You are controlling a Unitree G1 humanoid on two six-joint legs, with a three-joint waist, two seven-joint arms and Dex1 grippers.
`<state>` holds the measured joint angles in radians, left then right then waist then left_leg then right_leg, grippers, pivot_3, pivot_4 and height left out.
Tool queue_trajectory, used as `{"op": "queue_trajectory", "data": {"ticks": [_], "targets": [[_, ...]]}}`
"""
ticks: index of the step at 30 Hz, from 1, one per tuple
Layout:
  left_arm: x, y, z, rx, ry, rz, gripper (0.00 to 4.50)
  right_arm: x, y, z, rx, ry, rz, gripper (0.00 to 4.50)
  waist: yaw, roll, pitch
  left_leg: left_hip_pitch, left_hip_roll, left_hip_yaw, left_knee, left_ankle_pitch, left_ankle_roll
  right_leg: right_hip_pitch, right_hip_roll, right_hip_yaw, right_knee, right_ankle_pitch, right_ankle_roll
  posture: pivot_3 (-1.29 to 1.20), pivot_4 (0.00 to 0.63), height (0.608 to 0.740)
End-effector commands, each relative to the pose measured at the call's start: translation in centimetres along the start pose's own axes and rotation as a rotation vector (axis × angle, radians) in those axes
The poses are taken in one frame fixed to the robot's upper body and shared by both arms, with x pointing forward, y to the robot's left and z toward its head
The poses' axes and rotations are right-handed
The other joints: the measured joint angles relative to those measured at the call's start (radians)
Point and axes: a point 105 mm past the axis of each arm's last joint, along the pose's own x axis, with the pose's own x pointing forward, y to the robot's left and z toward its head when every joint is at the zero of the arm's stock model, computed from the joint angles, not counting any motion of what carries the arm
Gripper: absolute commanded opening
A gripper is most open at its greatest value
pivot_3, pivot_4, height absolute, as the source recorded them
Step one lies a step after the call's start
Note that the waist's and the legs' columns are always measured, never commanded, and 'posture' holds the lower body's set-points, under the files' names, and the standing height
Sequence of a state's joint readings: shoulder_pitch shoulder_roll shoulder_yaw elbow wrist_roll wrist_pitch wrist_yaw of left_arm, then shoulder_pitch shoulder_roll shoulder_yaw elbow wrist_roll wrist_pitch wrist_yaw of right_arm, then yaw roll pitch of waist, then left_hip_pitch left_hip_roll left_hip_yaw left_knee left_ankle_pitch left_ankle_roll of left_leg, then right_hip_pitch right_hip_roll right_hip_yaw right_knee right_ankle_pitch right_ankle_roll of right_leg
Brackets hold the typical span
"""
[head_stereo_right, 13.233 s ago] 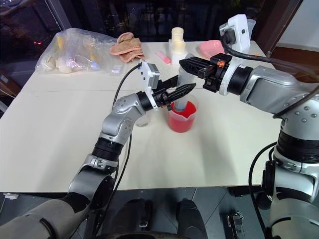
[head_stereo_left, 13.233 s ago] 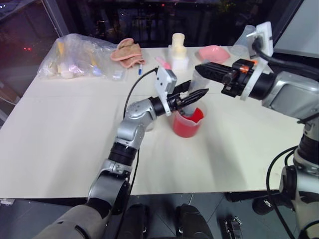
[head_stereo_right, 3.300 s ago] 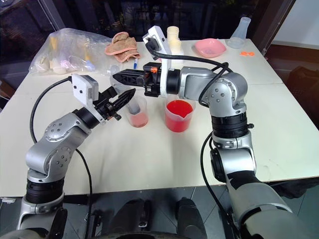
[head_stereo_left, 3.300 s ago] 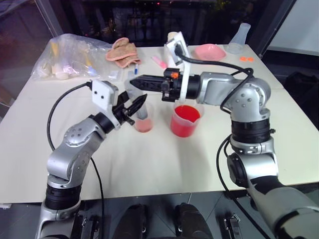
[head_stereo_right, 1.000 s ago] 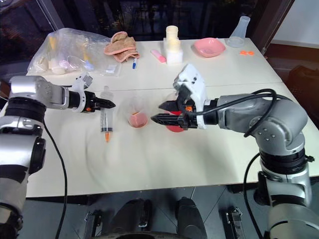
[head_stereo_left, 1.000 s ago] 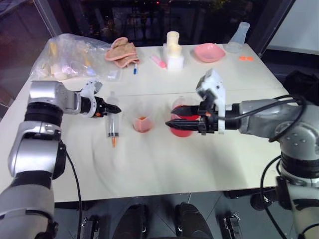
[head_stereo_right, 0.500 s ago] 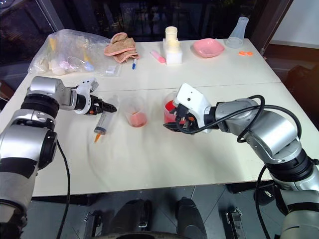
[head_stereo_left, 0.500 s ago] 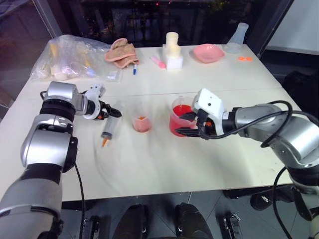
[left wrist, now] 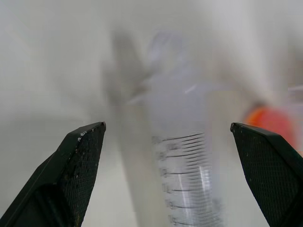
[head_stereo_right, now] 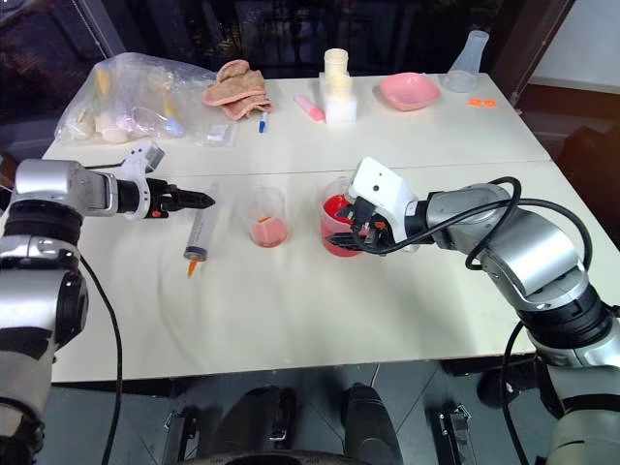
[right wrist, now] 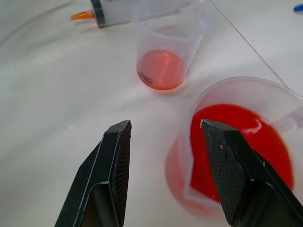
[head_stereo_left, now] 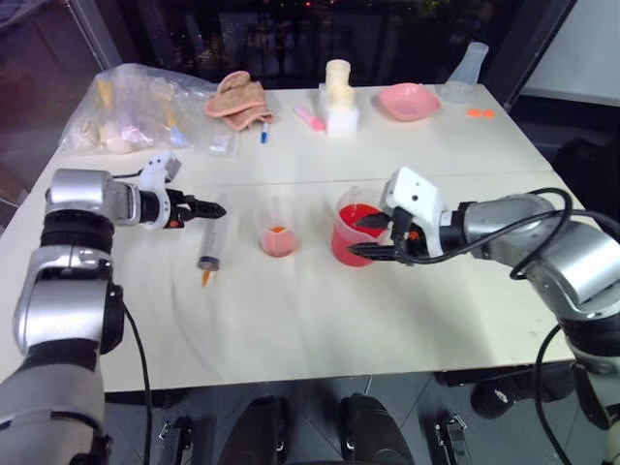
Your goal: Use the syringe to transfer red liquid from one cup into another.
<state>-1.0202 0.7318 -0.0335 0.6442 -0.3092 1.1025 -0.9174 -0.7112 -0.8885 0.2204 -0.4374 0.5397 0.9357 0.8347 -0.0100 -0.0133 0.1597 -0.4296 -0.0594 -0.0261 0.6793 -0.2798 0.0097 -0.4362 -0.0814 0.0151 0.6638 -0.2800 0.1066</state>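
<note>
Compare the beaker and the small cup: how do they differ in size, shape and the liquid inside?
The beaker is wider and taller than the small cup. The beaker has a flared rim with a pouring spout; the small cup is straight-sided with no spout. The beaker holds much bright red liquid, while the small cup has only a shallow, paler red layer at its bottom. Both are clear plastic and stand upright on the table.

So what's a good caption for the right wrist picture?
Open jaws over the beaker of red liquid, smaller cup beyond.
</note>
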Motion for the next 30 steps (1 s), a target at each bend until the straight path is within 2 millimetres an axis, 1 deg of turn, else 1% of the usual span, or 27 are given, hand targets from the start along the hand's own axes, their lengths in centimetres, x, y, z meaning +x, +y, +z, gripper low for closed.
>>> {"op": "queue_trajectory", "data": {"ticks": [1, 2, 5, 7, 9, 11, 13, 15, 19, 22, 25, 30], "targets": [[-2.0, -3.0, 0.8, 0.218, -0.069, -0.098, 4.48, -0.9, -0.5, 0.7, -0.068, -0.018, 0.005, 2.43, -0.002, 0.000, 0.000, 0.000, 0.000, 0.000, 0.000, 0.000, 0.000, 0.000, 0.000, 0.000, -0.001, 0.000, 0.000, 0.00, 0.150, 0.740], [-2.5, -3.5, 0.6, 0.257, -0.079, -0.110, 4.48, -1.0, -0.7, 0.7, -0.072, -0.016, 0.006, 2.43, -0.002, 0.000, 0.000, 0.000, 0.000, 0.000, 0.000, 0.000, 0.000, 0.000, 0.000, 0.000, -0.001, 0.000, 0.000, 0.00, 0.150, 0.740], [-3.9, -4.0, 1.3, 0.308, -0.165, -0.103, 4.48, -1.1, -1.2, 0.6, -0.092, -0.010, 0.012, 2.43, 0.000, 0.000, 0.000, 0.000, 0.000, 0.000, 0.000, 0.000, 0.001, 0.001, 0.000, 0.000, -0.002, 0.000, 0.000, 0.00, 0.150, 0.740], [-4.7, -4.3, 1.1, 0.340, -0.166, -0.105, 4.48, -1.1, -1.4, 0.5, -0.103, -0.006, 0.022, 2.43, -0.001, 0.000, 0.000, 0.000, 0.000, 0.000, 0.000, -0.001, 0.001, 0.001, 0.000, 0.000, -0.002, 0.000, 0.000, 0.00, 0.150, 0.740], [-5.3, -4.3, 1.3, 0.408, -0.210, -0.080, 4.48, -1.3, -1.5, 0.5, -0.114, -0.001, 0.032, 2.43, -0.003, 0.000, 0.000, 0.001, 0.000, 0.000, 0.000, -0.003, 0.005, 0.001, 0.000, 0.000, -0.002, 0.000, 0.000, 0.00, 0.150, 0.740], [-6.1, -4.5, 0.7, 0.458, -0.204, -0.088, 4.48, -1.5, -1.7, 0.4, -0.129, 0.009, 0.044, 2.43, -0.005, 0.000, 0.000, 0.003, 0.000, 0.000, 0.000, -0.003, 0.005, 0.003, 0.000, 0.000, -0.002, 0.000, 0.000, 0.00, 0.150, 0.740], [-6.9, -4.9, -0.3, 0.515, -0.163, -0.137, 4.48, -1.7, -1.8, 0.4, -0.142, 0.017, 0.054, 2.43, -0.006, 0.000, 0.000, 0.003, 0.000, 0.000, 0.000, -0.003, 0.005, 0.003, 0.000, 0.000, -0.001, 0.000, 0.000, 0.00, 0.150, 0.740], [-7.8, -6.1, -0.6, 0.516, -0.166, -0.223, 4.48, -1.9, -1.9, 0.4, -0.147, 0.021, 0.060, 2.43, -0.004, 0.000, 0.000, 0.003, 0.000, 0.000, -0.001, -0.003, 0.005, 0.003, 0.000, 0.000, -0.001, 0.000, 0.000, 0.00, 0.150, 0.740], [-9.1, -7.2, -1.5, 0.577, -0.168, -0.338, 4.48, -2.3, -1.9, 0.5, -0.161, 0.022, 0.081, 2.43, 0.000, 0.001, 0.001, 0.003, 0.000, 0.000, 0.000, -0.003, 0.005, 0.004, 0.000, 0.000, -0.002, 0.000, 0.000, 0.00, 0.150, 0.740], [-10.1, -8.1, -0.9, 0.565, -0.213, -0.421, 4.48, -2.5, -2.0, 0.8, -0.160, 0.014, 0.069, 2.43, -0.001, 0.001, 0.001, 0.003, 0.000, 0.000, 0.000, -0.003, 0.005, 0.004, 0.000, 0.000, -0.002, 0.000, 0.000, 0.00, 0.150, 0.740], [-10.6, -8.5, -0.3, 0.561, -0.235, -0.452, 4.48, -2.9, -2.1, 0.9, -0.158, 0.012, 0.062, 2.43, -0.001, 0.001, 0.001, 0.003, 0.000, 0.000, 0.000, -0.003, 0.005, 0.004, 0.000, 0.000, -0.002, 0.000, 0.000, 0.00, 0.150, 0.740], [-10.6, -8.4, -0.5, 0.617, -0.210, -0.445, 4.48, -3.7, -2.4, 1.6, -0.160, -0.001, 0.045, 2.43, -0.004, 0.001, 0.001, 0.003, 0.000, 0.000, 0.000, -0.003, 0.005, 0.004, 0.000, 0.000, -0.002, 0.000, 0.000, 0.00, 0.150, 0.740]]}}
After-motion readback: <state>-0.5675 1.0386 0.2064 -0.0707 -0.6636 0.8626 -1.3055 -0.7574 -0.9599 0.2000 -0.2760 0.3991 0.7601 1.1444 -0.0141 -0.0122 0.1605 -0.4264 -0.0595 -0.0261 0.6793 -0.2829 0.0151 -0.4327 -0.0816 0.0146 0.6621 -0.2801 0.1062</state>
